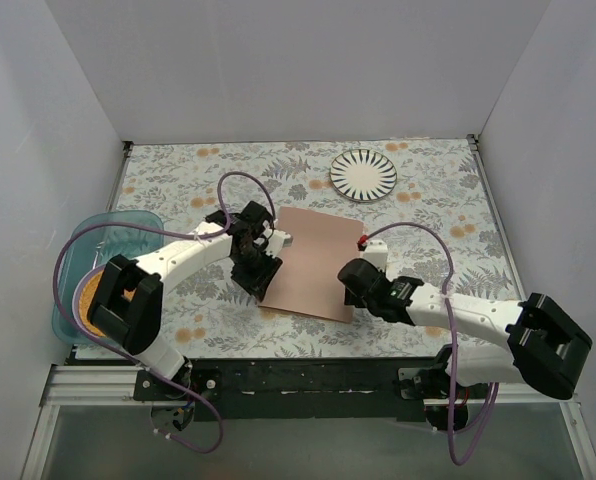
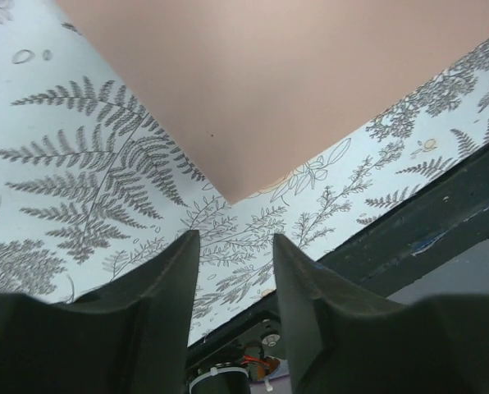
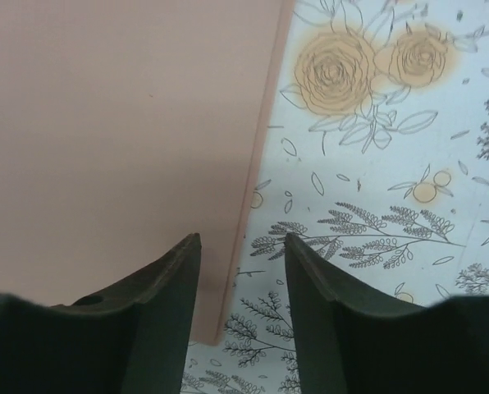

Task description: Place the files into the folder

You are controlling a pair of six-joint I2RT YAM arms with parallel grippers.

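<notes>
Top external view: the table [image 1: 178, 180], covered in a fern-and-flower print, fills the middle, with both arms reaching in from its near edge. The folder [image 1: 313, 265] is one of the biggest loose things. It lies closed and flat near the middle of the table, turned a little askew, with its plain brown cover up. Whether the files are inside it cannot be told. A teal tray [image 1: 73, 260] sits at the left edge of the table, well apart from the folder. A round striped plate [image 1: 363, 175] sits near the far edge, just beyond the folder's far right corner.

The left pincer [image 1: 258, 285] is at the folder's near left corner and the right pincer [image 1: 356, 272] is at its right edge.

From the left wrist, the left pincer [image 2: 236, 238] has its jaws parted with nothing between them. Printed table [image 2: 80, 164] shows through the gap, and the corner of the folder [image 2: 294, 82] lies just ahead of the tips.

From the right wrist, the right pincer [image 3: 240, 238] also stands apart and grips nothing. The long edge of the folder [image 3: 121, 123] runs down into the gap between its fingers, with bare table [image 3: 376, 205] to the right.
</notes>
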